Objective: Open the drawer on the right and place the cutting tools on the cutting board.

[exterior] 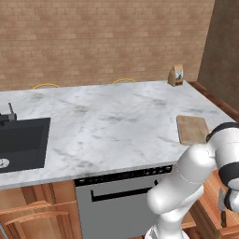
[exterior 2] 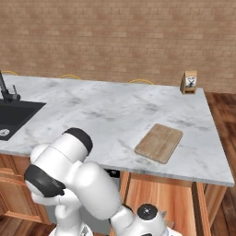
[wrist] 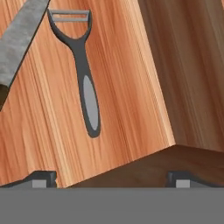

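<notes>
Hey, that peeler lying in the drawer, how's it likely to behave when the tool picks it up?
The peeler looks stiff and probably light: slim, one-piece dark handle. Lying flat on smooth wood, it may slide if nudged. Its wider Y-shaped head could make it tilt if pinched at the handle's far end.

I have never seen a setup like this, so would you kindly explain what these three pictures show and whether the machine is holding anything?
It is a rendered kitchen with a white robot arm on a driving base. Two pictures come from cameras on the base, behind the arm to its left and right. They look over a marble counter carrying a cutting board and a paper bag, with a sink at the left. The third comes from a camera on the hand, looking down into the open wooden drawer. There lie a peeler and a knife. The pincer is open above them, holding nothing.
</notes>
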Controlling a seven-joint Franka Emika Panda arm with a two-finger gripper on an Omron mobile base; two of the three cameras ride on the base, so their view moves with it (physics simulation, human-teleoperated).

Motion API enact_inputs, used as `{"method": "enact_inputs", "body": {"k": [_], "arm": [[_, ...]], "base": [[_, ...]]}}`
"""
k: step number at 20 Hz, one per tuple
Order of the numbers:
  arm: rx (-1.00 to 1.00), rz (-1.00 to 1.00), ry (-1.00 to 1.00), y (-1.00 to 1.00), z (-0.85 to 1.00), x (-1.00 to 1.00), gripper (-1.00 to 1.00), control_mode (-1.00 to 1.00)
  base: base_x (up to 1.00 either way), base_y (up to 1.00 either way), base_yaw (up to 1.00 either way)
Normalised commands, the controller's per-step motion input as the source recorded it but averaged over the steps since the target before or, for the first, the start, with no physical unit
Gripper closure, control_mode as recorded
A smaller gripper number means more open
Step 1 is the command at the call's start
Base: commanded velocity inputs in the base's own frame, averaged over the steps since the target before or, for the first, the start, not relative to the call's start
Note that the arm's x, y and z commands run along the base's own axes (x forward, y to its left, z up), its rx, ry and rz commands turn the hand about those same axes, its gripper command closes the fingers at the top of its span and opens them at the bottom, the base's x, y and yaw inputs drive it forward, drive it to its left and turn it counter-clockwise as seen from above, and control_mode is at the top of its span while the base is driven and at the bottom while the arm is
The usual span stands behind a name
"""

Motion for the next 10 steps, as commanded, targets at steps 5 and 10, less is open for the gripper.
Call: {"method": "enact_inputs", "body": {"k": [5, 10], "arm": [[0.0, -0.01, 0.01, 0.29, 0.28, 0.31, -1.0, -1.0], [0.0, 0.0, 0.02, 0.01, 0.33, 0.34, -1.0, -1.0]], "base": [[0.0, 0.0, 0.0], [0.0, 0.0, 0.0]]}}
